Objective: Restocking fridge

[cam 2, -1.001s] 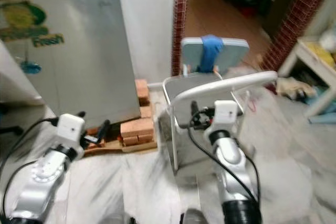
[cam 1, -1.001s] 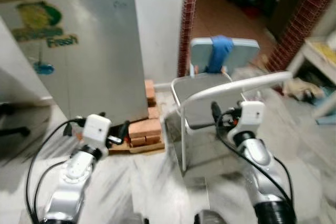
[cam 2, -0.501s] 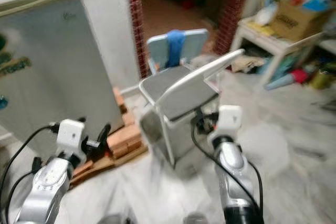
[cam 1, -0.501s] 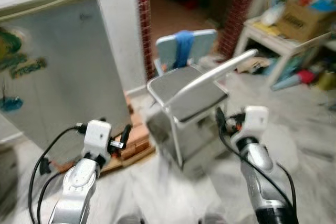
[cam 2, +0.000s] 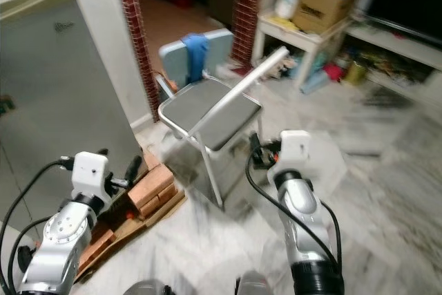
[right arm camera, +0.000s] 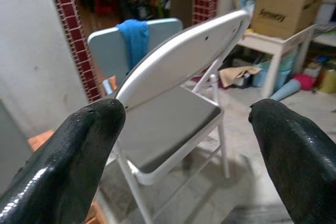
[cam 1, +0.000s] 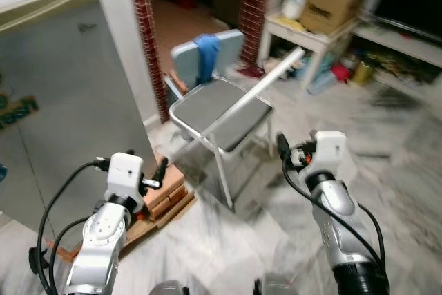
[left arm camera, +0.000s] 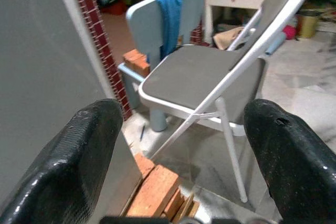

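Both arms are raised in front, holding nothing; the left gripper [left arm camera: 178, 145] has its fingers spread wide, and the right gripper [right arm camera: 184, 145] is likewise wide open; the fridge [cam 1: 48, 94] stands at the left, door closed, raised on bricks [cam 1: 166, 188] and a board; just right of it a folding chair [cam 1: 221, 112] stands on the marble floor [cam 1: 400, 170]; behind that, a light blue chair [cam 1: 207, 50] with a blue cloth [cam 1: 204, 56] draped over its back; farther right, a white table [cam 1: 311, 32] bears a cardboard box [cam 1: 328, 5].
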`<state>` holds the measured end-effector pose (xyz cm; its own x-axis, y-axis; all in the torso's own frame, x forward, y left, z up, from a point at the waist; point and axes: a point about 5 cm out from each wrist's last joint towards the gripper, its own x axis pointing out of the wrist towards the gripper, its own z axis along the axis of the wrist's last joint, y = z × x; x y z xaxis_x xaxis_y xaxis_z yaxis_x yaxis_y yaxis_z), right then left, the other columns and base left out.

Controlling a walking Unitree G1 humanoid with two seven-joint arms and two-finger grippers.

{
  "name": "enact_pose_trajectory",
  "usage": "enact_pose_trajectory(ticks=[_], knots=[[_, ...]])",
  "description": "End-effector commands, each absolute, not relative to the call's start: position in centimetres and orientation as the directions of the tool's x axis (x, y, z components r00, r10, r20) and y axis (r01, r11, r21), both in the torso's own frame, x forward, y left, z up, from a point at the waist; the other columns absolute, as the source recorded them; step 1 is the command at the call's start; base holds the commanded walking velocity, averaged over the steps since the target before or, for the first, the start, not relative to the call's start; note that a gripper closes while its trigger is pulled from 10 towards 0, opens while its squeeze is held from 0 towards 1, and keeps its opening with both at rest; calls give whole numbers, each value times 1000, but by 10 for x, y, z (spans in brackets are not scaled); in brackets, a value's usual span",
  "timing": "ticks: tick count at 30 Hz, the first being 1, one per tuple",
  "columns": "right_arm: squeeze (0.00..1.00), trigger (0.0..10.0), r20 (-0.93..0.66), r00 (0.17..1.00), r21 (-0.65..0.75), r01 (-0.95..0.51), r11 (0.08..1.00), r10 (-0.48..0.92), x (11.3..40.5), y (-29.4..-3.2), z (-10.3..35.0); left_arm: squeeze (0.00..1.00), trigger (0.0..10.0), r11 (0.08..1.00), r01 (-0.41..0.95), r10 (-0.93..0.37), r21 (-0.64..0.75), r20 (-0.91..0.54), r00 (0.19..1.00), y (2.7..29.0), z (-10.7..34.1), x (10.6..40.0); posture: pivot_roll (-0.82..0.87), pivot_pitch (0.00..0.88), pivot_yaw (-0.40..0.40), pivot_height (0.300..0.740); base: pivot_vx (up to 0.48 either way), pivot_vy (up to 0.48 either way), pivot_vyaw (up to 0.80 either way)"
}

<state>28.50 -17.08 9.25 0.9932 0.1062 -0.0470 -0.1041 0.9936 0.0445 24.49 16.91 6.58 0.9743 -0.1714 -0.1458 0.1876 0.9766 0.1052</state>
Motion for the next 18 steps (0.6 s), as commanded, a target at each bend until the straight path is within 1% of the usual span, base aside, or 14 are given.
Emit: enact_pose_trajectory(ticks=[1,4,6,10,11,13,14,18], knots=[[0,10000,-63,993,35,-99,994,101,285,-173,89,0,10000,973,204,-189,105,-138,972,163,66,246,22,0,34,740,0,476,0],[0,10000,-57,990,14,-132,991,132,285,-169,89,0,10000,972,208,-192,109,-142,971,163,66,246,22,0,34,740,0,469,0],[0,10000,-43,985,-5,-169,986,169,284,-165,91,0,10000,968,225,-208,110,-144,967,160,65,246,22,0,31,740,0,465,794],[0,10000,-45,986,16,-158,987,158,284,-166,89,0,10000,967,229,-213,109,-145,966,159,64,246,32,0,18,740,0,465,717],[0,10000,-48,987,20,-154,988,155,284,-166,89,0,10000,967,230,-213,109,-145,966,159,63,246,32,0,18,740,0,465,0],[0,10000,-55,986,33,-156,987,158,285,-166,87,0,10000,968,227,-211,110,-139,968,157,64,246,65,0,-16,740,0,463,0],[0,10000,-55,986,33,-156,987,158,285,-166,87,0,10000,968,227,-211,110,-139,968,157,64,246,65,0,-16,740,0,465,0],[0,10000,-61,979,38,-193,980,196,290,-156,87,0,10000,973,197,-181,117,-136,974,161,64,244,82,0,-34,740,0,465,0]])
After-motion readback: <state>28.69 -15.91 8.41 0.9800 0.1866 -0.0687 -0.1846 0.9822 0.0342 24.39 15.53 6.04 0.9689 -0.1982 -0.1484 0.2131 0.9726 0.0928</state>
